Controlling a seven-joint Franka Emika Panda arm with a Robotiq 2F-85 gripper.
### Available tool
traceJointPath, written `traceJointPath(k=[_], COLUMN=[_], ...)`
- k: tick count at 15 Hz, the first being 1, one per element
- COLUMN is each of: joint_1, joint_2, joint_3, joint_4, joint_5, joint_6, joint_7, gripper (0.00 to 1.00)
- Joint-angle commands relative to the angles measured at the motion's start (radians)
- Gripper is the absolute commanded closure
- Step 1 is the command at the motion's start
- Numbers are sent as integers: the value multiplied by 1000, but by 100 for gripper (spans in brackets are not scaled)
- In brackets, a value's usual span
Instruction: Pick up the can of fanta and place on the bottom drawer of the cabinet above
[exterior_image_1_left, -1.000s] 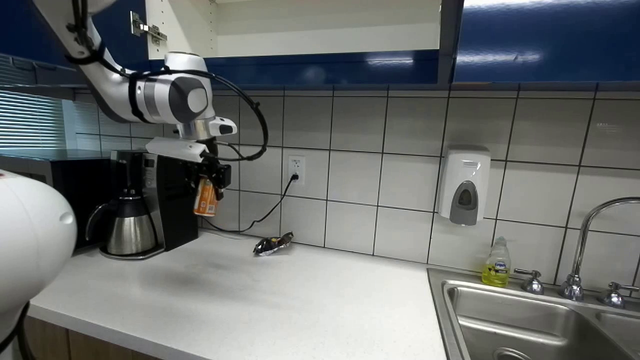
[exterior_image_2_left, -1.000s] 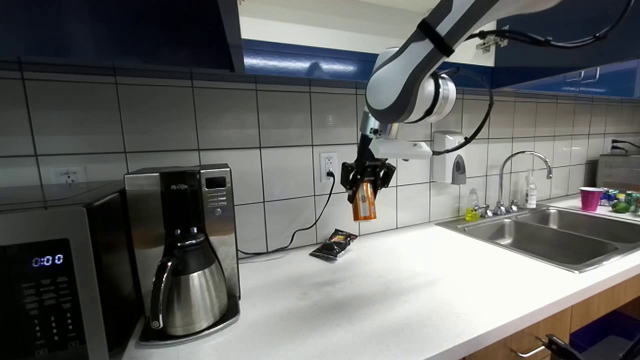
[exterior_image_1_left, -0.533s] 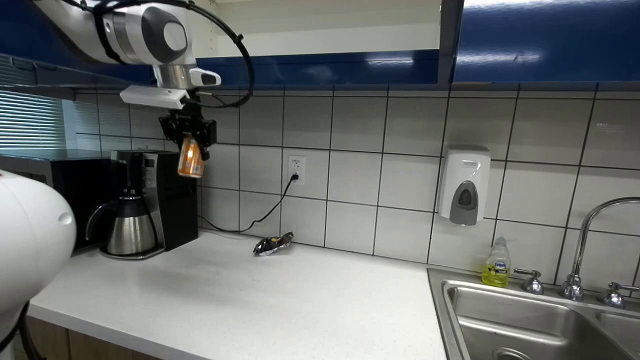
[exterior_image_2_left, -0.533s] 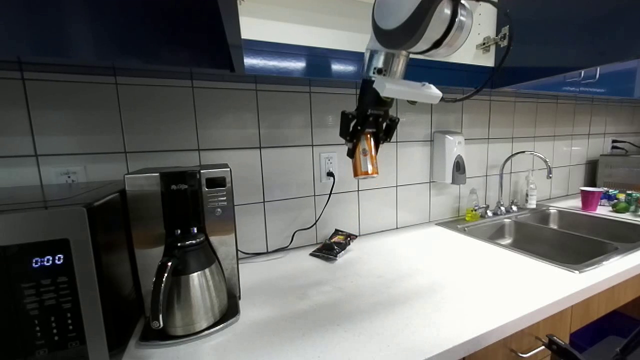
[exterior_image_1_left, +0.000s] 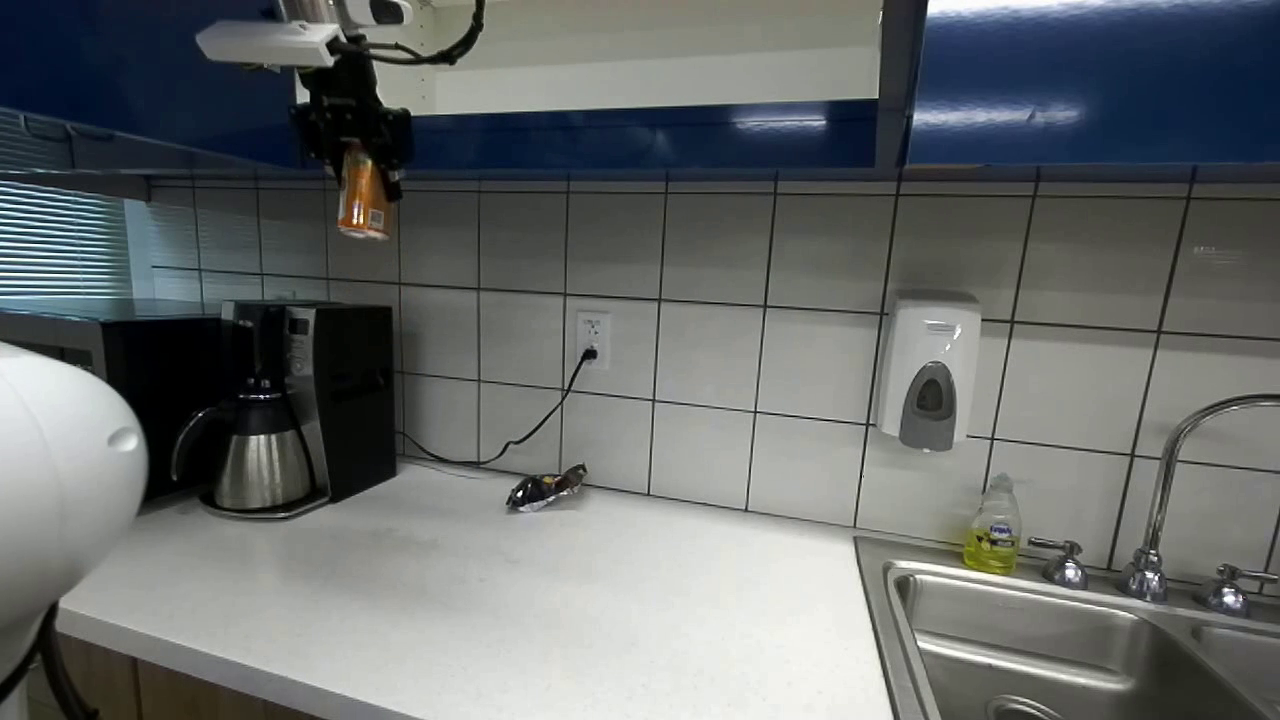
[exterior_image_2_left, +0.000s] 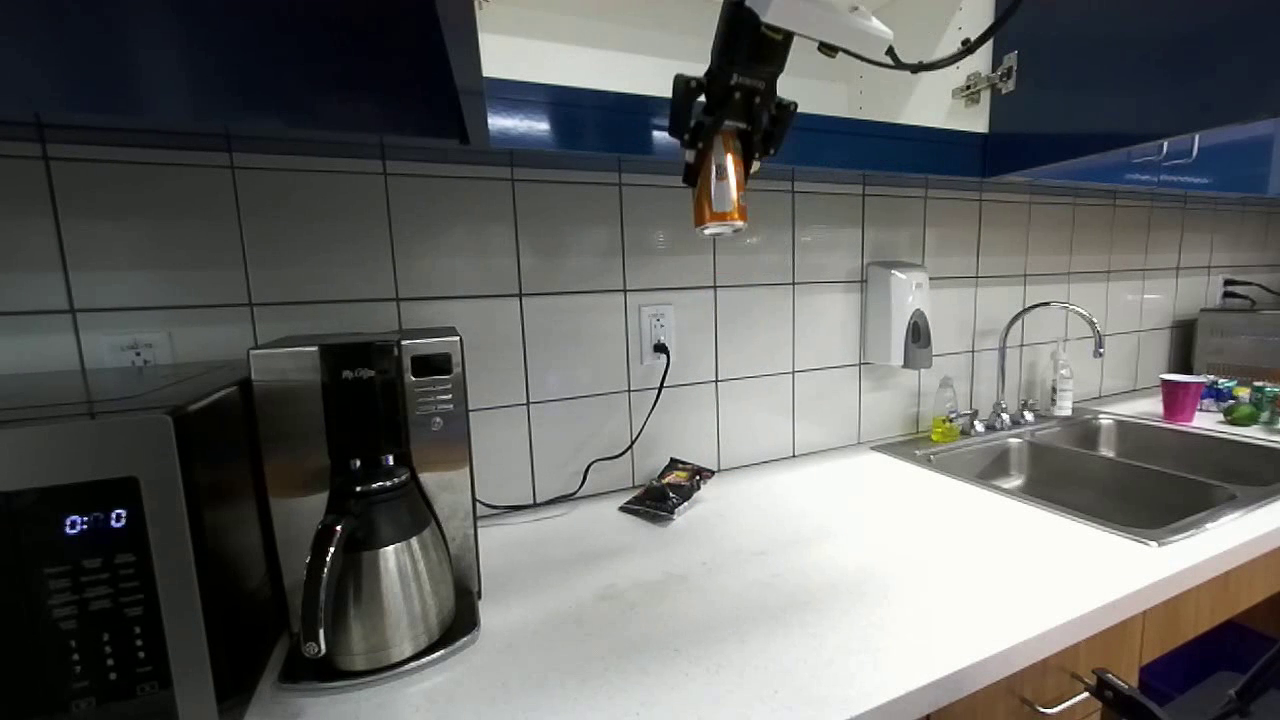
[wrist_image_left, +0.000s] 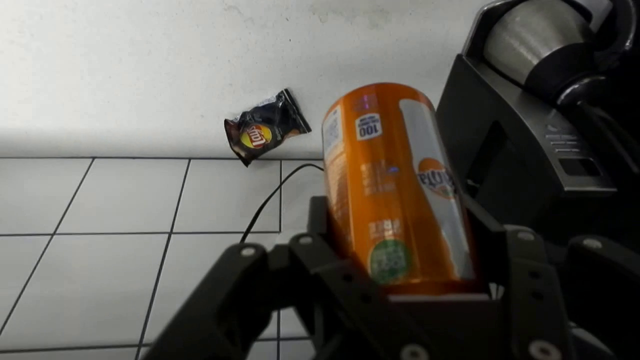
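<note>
The orange fanta can (exterior_image_1_left: 364, 208) hangs bottom-down and slightly tilted in my gripper (exterior_image_1_left: 368, 182), high above the counter. In an exterior view the can (exterior_image_2_left: 720, 198) and gripper (exterior_image_2_left: 722, 170) show in front of the cabinet's blue lower edge, the can's lower part below it. In the wrist view the can (wrist_image_left: 385, 160) sits between both fingers of the gripper (wrist_image_left: 402, 217), which are shut on its sides. The cabinet (exterior_image_1_left: 660, 70) is open, its pale interior also showing in an exterior view (exterior_image_2_left: 600, 45). The top of its bottom drawer board is hidden behind the blue edge.
An open cabinet door (exterior_image_2_left: 1130, 80) is hinged beside the arm. A coffee maker (exterior_image_2_left: 365, 500) and microwave (exterior_image_2_left: 110, 560) stand on the counter (exterior_image_1_left: 520, 610). A chip bag (wrist_image_left: 265, 127) lies by the tiled wall. A soap dispenser (exterior_image_1_left: 930, 370) and sink (exterior_image_1_left: 1020, 625) are farther along.
My gripper has risen a good way with the can still held, from well below the cabinet to the level of its lower edge. The can keeps hanging bottom-down. Other things have not moved.
</note>
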Motion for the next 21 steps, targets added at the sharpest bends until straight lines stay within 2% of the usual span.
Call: traceJointPath(k=[1,7,13,21], joint_1=[-47,-81,-99,-83], joint_2=[36,115,256,465], joint_3=[43,67,71,60], joint_4=[189,439,681,971], joint_5=[-27,-54,-96,-179], joint_6=[-107,-212,-308,-424], joint_7=[38,54,92,144], gripper=[62,62,62,62])
